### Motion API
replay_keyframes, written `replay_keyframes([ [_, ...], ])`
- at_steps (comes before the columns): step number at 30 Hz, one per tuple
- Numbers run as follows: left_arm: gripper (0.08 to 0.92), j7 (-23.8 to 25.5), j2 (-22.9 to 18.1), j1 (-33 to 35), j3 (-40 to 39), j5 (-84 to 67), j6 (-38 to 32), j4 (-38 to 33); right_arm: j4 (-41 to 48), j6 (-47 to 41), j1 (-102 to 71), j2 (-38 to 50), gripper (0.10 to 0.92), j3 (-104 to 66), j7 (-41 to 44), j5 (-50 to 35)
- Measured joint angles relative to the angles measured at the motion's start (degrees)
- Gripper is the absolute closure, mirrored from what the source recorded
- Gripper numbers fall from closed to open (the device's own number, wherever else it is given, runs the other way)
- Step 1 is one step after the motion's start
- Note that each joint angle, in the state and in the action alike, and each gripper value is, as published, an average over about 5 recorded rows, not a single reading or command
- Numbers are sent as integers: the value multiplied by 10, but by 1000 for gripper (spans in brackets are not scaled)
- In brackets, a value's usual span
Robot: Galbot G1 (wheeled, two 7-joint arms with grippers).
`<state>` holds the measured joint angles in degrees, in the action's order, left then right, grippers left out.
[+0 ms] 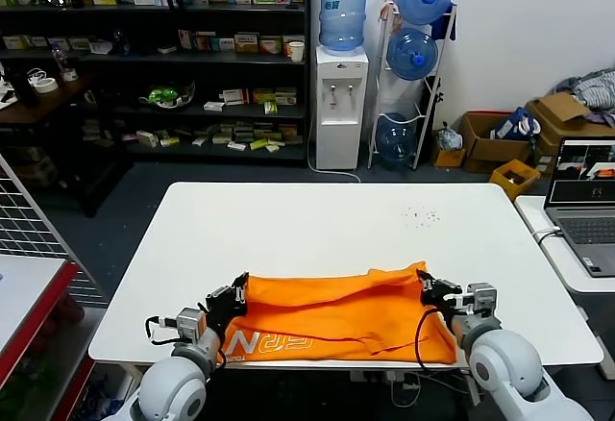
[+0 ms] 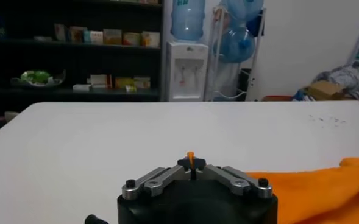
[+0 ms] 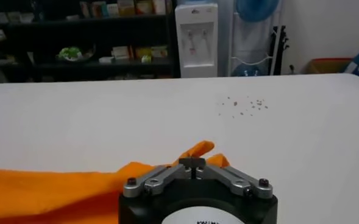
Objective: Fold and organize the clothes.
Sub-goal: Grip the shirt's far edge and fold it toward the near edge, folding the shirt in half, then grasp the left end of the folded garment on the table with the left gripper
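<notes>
The clothes here are one bright orange T-shirt lying along the near edge of the white table, white lettering showing at its front left. My left gripper sits at the shirt's far left corner, shut, with a sliver of orange cloth pinched between its fingertips. The shirt spreads off to one side of it. My right gripper is at the far right corner, shut, and a peak of orange fabric rises just past its tips. The rest of the shirt trails away across the table.
Small dark specks dot the table's far right. An open laptop stands on a side table at the right. A wire rack is at the left. A water dispenser and shelves stand beyond the table.
</notes>
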<state>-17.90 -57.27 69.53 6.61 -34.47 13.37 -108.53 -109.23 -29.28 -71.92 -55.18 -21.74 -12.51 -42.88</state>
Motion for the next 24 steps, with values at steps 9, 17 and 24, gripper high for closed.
replay_keyframes([
  [9,840,-5,5,35,12,4,-1,-22,-33,0,-50,8,797,-23,13,3],
  [17,607,-1,2,68,29,15,-8,-28,-58,11,-90,14,563,-50,27,11],
  [24,391,5,-11,92,43,24,-19,-20,-62,23,-113,9,364,-67,31,20],
])
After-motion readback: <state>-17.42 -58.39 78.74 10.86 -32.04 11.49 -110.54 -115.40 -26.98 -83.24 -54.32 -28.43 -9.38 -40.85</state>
